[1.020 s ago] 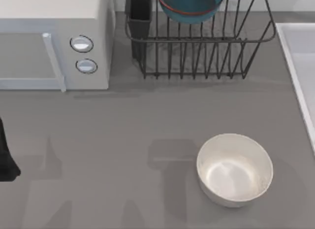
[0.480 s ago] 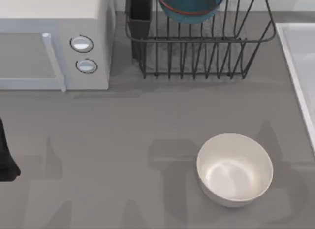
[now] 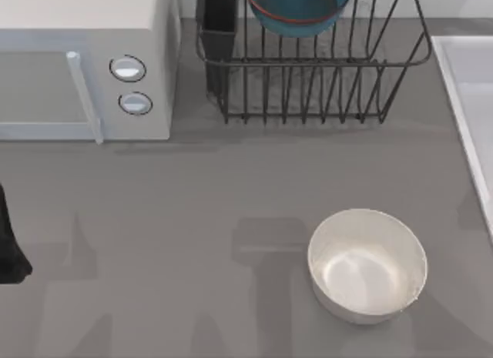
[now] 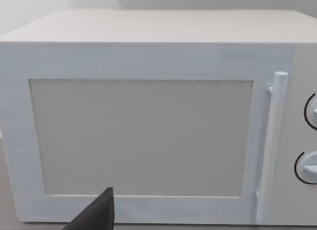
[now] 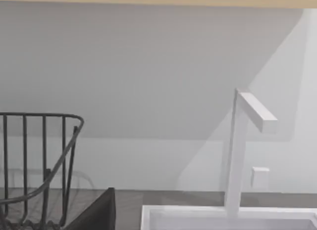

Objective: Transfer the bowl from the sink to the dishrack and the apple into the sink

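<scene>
One dark finger (image 4: 96,214) of the left gripper was cut off, facing the microwave (image 4: 148,116); one right finger (image 5: 99,212) likewise, near the sink (image 5: 223,212). Whether either was spread, I could not tell. The bowl (image 3: 296,10), partly cropped, sat in the dishrack (image 3: 316,81).

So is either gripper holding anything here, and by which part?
It cannot be told. The bowl sits in the dishrack, free of any gripper.

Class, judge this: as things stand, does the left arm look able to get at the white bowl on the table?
Probably yes. The left arm sits at the table's left edge, and bare tabletop lies between it and the white bowl, with nothing in the way; whether it reaches that far is uncertain.
</scene>
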Tool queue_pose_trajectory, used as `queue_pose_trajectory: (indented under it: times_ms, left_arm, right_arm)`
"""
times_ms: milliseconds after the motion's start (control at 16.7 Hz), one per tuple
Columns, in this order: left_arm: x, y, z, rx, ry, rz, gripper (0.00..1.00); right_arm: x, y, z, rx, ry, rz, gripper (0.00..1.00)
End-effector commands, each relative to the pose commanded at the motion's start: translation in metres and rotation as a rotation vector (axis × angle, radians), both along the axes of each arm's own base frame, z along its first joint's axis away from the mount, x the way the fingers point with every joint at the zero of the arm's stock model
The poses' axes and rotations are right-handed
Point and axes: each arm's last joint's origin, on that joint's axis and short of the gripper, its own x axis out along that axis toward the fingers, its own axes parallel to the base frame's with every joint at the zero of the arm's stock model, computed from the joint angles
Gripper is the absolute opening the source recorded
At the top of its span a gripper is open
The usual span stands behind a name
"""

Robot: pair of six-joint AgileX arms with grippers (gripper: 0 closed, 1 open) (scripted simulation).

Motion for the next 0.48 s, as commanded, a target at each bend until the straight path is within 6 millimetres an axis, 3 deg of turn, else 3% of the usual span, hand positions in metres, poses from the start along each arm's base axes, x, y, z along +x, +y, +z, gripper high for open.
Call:
queue_pose_trajectory:
  times_ms: [240,480]
  left_arm:
    - [0.0,0.0,0.0,0.0,0.0,0.0,1.0]
    - [0.0,0.0,0.0,0.0,0.0,0.0,1.0]
  right_arm:
    - [-0.032,0.014,-0.021,0.016,0.032,0.006,1.0]
    - [-0.043,0.019,-0.042,0.025,0.08,0.011,1.0]
